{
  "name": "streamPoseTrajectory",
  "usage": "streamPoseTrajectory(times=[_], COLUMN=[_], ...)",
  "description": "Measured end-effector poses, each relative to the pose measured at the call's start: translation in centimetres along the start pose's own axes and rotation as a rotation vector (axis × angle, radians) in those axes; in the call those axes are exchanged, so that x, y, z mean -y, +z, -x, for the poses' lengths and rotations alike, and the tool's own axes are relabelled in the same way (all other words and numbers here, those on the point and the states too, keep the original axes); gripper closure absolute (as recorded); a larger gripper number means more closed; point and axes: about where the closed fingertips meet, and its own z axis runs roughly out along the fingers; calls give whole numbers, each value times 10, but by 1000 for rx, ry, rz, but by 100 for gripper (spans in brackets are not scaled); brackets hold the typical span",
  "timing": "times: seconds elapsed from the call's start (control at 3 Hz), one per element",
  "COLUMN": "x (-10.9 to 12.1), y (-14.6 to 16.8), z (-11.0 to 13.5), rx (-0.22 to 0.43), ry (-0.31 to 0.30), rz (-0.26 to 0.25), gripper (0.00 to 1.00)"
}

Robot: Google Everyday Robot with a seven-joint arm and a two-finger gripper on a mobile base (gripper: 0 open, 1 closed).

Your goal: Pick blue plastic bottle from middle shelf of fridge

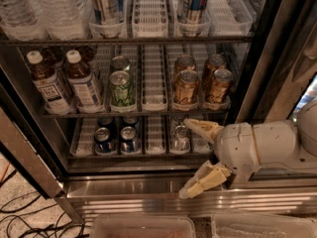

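1. Gripper sits lower right of centre, in front of the fridge's lowest rack and steel base. The white arm body comes in from the right edge.
2. Fingers are spread wide, one pointing up-left at the bottom rack and one down-left over the steel sill. Nothing is between them.
3. The brown plastic bottle is left of centre on the middle shelf. It stands upright at the front of its lane with its white cap on. It is well apart from the gripper, up and to the left.
4. Just to its left is the white-label bottle, also upright. More bottles are behind both, partly hidden.
5. Same shelf, going right: green cans, an empty white lane tray, then gold cans in two lanes.
6. On the bottom rack are blue cans at left and a silver can just left of the upper finger. I can't tell whether they touch.
7. On the top rack are the big water bottles at upper left and tall cans to their right.
8. Cables lie on the floor at lower left.
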Motion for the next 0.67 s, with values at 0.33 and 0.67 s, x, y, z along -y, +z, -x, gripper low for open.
streamPoseTrajectory(times=[0.33, 0.67], x=[1, 7], y=[11, 19], z=[-3, 11], rx=[122, 279], ry=[46, 110], rz=[-51, -152], gripper=[0, 0])
